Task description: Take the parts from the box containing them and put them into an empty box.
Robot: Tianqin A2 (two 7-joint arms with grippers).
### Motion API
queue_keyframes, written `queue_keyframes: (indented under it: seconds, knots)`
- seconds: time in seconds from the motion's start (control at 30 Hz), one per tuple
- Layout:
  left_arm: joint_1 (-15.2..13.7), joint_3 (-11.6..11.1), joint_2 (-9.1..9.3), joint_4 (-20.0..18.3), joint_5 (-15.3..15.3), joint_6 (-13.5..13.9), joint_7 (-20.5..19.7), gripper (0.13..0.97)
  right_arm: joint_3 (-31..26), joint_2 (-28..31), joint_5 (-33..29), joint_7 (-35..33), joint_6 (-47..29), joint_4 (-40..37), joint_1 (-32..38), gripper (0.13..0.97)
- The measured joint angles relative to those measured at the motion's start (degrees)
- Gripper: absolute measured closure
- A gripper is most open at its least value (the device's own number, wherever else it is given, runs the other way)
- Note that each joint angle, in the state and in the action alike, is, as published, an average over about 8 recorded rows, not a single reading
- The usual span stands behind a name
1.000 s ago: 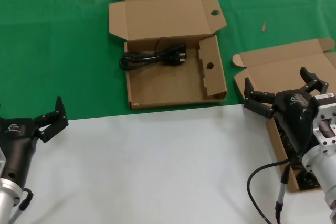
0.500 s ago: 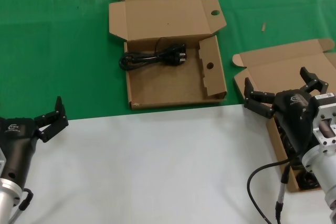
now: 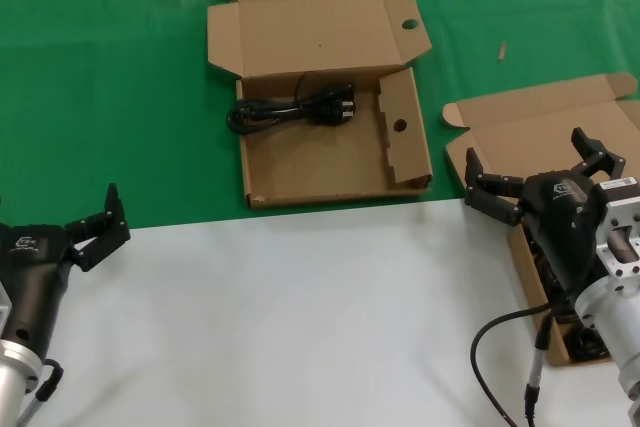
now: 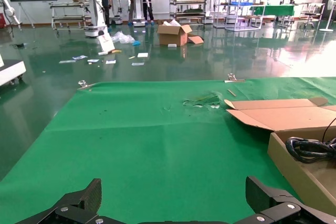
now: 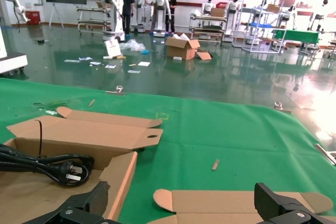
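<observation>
The right claw (image 3: pixel 535 179) is held wide open and empty over the open lid of the plain-lidded box (image 3: pixel 520 137), where dark cables (image 3: pixel 548 269) are glimpsed beneath its arm. Ahead and to its left, one coiled cable (image 3: pixel 292 110) is seen in the holed box (image 3: pixel 330 142). The left claw (image 3: pixel 95 225) is parked open and empty at the white table (image 3: pixel 300 317) edge.

The left gripper (image 3: pixel 97 222) sat at eight o'clock in the head view, fingers spread wide, pointing toward one o'clock. The right gripper (image 3: pixel 535 172) hung at four o'clock, fingers equally splayed, wrist angled toward eleven.
</observation>
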Motion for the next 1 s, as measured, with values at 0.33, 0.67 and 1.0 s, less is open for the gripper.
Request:
queue_keyframes:
  seconds: [0.33,0.67,1.0]
  knots:
    - [0.0,0.0,0.0,0.0,0.0,0.0,0.0,0.132,0.0,0.0,0.0,0.0,0.0,0.0,0.0,0.129]
    - [0.0,0.0,0.0,0.0,0.0,0.0,0.0,0.132,0.0,0.0,0.0,0.0,0.0,0.0,0.0,0.129]
    - [0.0,0.0,0.0,0.0,0.0,0.0,0.0,0.132,0.0,0.0,0.0,0.0,0.0,0.0,0.0,0.129]
